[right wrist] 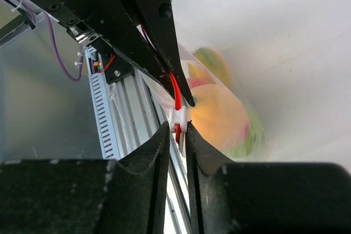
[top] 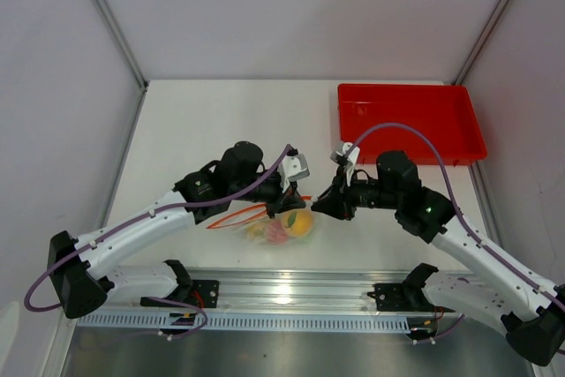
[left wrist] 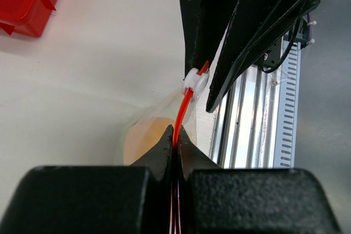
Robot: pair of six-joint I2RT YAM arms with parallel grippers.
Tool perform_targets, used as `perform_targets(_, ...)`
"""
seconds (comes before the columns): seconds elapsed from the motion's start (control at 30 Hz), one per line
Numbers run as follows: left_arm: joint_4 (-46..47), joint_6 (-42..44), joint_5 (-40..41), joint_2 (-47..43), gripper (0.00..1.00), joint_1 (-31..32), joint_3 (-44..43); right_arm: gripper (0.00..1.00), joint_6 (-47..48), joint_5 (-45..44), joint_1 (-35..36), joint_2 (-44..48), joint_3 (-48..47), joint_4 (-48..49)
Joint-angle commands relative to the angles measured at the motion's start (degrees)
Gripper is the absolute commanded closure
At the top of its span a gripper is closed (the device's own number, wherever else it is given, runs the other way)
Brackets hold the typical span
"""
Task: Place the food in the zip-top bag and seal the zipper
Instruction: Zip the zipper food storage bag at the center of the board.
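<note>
Top external: the food (top: 298, 225) lies inside the zip-top bag (top: 265, 231), low centre of the counter (top: 221, 130). The left pincer (top: 290, 207) and right pincer (top: 320, 206) meet over its mouth. Fruit count unreadable.

Left wrist: left pincer clamped tight on the zipper (left wrist: 184, 108).

Right wrist: right pincer narrow, pinching the white slider (right wrist: 178, 118).

Judged step: sealing. The next move calls for drawing the slider along a taut strip. The length already closed is hidden.

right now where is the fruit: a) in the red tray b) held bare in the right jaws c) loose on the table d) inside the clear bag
d: the fruit shows through the clear bag whose zipper both arms' jaws pinch; no fruit shows in the red tray.
</note>
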State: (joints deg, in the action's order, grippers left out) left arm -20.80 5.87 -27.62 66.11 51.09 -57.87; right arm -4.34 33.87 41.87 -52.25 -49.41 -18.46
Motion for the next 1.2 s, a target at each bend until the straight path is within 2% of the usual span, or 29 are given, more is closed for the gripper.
perform_targets(0.0, 0.2, -1.1, -1.0, -0.8, 1.0, -0.7, -2.3, 0.8, -0.1, -0.3, -0.4, 1.5, 0.9, 2.5)
perform_targets(0.27, 1.5, -2.4, -4.0, -1.6, 1.0, -2.1, -2.1, 0.85, -0.8, 0.0, -0.3, 0.6, 2.3, 4.5)
perform_targets(0.4, 1.3, -2.0, -4.9, -1.6, 0.99, -2.1, -2.0, 0.97, -1.6, 0.2, -0.3, 0.5, 2.6, 6.6)
perform_targets(0.67, 0.9, -2.1, -5.3, -1.2, 0.99, -2.2, -2.2, 1.0, -1.8, 0.7, -0.3, -0.7, 2.0, 7.4)
perform_targets(0.7, 0.8, -2.0, -5.3, -1.3, 0.94, -2.2, -2.1, 1.0, -2.0, 0.1, -0.4, -0.6, 2.0, 7.2)
perform_targets(0.8, 1.0, -2.4, -5.5, -1.9, 0.55, -2.3, -2.2, 1.0, -2.3, -2.2, -0.4, -0.5, 2.2, 6.2)
perform_targets(0.83, 1.2, -2.6, -6.0, -2.6, 0.51, -2.4, -2.1, 1.0, -2.9, -3.3, -0.5, -0.4, 2.3, 6.3)
perform_targets(0.87, 2.0, -3.2, -6.0, -3.0, 0.42, -2.4, -2.2, 1.0, -3.2, -3.6, -0.5, -0.1, 3.0, 7.0)
perform_targets(0.97, 3.7, -4.2, -6.5, -4.2, 0.32, -2.4, -1.8, 1.0, -4.9, -4.0, -0.5, 0.9, 4.8, 9.7)
perform_targets(1.17, 6.3, -5.3, -5.3, -5.6, 0.34, -2.7, -1.3, 1.0, -5.6, -3.2, -0.5, 1.3, 5.5, 10.5)
